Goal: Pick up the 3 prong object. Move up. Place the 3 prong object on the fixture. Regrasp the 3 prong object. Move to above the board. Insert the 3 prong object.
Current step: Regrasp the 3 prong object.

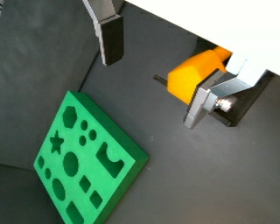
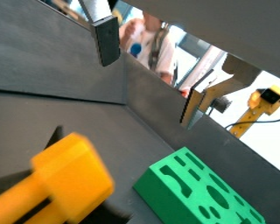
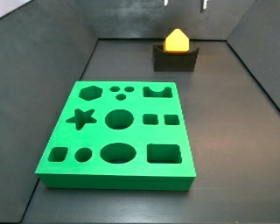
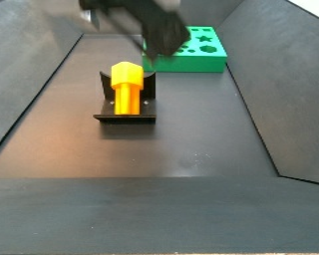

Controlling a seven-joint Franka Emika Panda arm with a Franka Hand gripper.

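In a side view, the green board [image 3: 116, 131] lies nearest the camera, flat on the dark floor [image 3: 224, 114] of a walled enclosure. Its top carries thirteen cut-outs, among them a star, a hexagon, circles and squares. Behind it, toward the far wall and slightly to the right, stands the single dark fixture [image 3: 175, 59], well apart from the board. The one 3 prong object [image 3: 177, 39] rests on top of the fixture, a yellow-orange block seated in its notch.

The opposite side view reverses the order: the fixture [image 4: 125, 105] is nearer, with the 3 prong object [image 4: 127, 87] lying lengthwise on it, and the board [image 4: 193, 50] sits farther back to the right. The gripper [image 4: 152, 32] hangs blurred above the floor between fixture and board, higher than the piece and clear of it.

In both wrist views the two fingers [image 1: 109, 39] [image 2: 105, 39] stand spread wide with nothing between them, so the gripper [image 1: 154, 74] is released and empty. The 3 prong object [image 1: 196, 73] sits apart from the fingers, beside the second plate [image 1: 206, 98] and below it, not touched by either pad. In a wrist view the piece [image 2: 70, 179] looms large and blurred, with the board [image 2: 199, 194] beyond it.

The floor is a plain dark grey matte sheet with sloping dark walls on each side. Past the wall in a wrist view, blurred light-coloured shapes and a yellow object [image 2: 259, 107] can be seen, too indistinct to name.
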